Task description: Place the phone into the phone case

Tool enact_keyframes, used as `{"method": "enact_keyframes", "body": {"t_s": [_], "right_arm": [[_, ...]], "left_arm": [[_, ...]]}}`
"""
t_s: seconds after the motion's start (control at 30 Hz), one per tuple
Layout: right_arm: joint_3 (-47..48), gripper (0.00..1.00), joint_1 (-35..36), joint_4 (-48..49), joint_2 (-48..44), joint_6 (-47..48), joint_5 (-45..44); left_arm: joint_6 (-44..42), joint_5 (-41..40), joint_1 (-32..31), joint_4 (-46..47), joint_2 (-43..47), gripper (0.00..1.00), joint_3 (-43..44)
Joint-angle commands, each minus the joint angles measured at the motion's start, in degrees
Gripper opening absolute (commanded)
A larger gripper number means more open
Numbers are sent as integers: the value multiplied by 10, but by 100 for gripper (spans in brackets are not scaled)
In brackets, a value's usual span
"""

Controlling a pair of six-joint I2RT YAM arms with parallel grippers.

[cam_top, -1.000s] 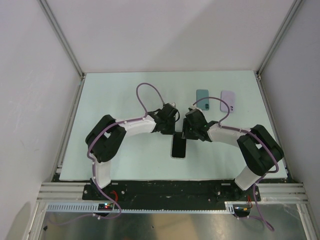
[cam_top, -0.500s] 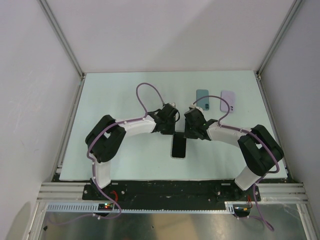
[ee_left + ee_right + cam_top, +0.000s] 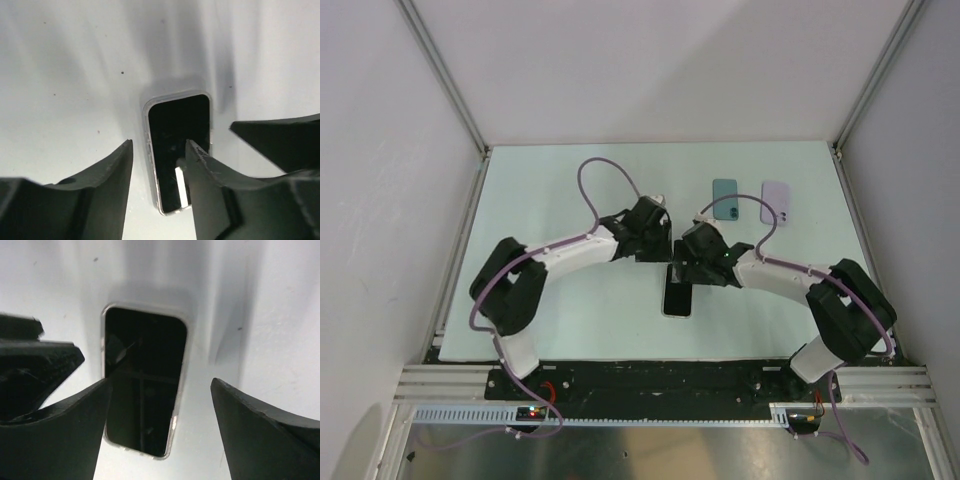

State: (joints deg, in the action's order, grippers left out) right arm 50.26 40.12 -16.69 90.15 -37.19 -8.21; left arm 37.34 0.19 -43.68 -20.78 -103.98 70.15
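The phone [image 3: 677, 298] lies flat with its black screen up near the table's front middle. A thin clear rim, which looks like the phone case [image 3: 146, 131], runs round the screen [image 3: 172, 132]. My left gripper [image 3: 658, 256] hangs open just over the phone's far end; in the left wrist view its gap [image 3: 157, 150] straddles the phone's left edge. My right gripper [image 3: 682, 270] is also open, and in the right wrist view it [image 3: 159, 385] is spread wider than the phone [image 3: 145, 385] and case rim [image 3: 176, 425]. Neither gripper holds anything.
A teal phone-shaped slab [image 3: 724, 199] and a pale lavender one [image 3: 776, 202] lie side by side at the back right of the pale green mat [image 3: 550, 180]. White walls and aluminium posts close in the table on three sides.
Both grippers have opened over the phone. The left arm lifted its wrist; the right wrist moved a little left. The phone stays where it was.
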Motion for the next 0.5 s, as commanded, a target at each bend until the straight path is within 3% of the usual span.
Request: {"method": "enact_keyframes", "body": {"t_s": [0.0,0.17,0.47], "right_arm": [[4,90,41,-17,-21,-47,-29],[11,99,89,-35,1,-118,-84],[111,99,151,-121,96,-190,-194]], "left_arm": [[3,4,20,5,81,55,-13],[19,-19,50,5,162,62,-76],[21,-10,117,-4,331,70,-179]]}}
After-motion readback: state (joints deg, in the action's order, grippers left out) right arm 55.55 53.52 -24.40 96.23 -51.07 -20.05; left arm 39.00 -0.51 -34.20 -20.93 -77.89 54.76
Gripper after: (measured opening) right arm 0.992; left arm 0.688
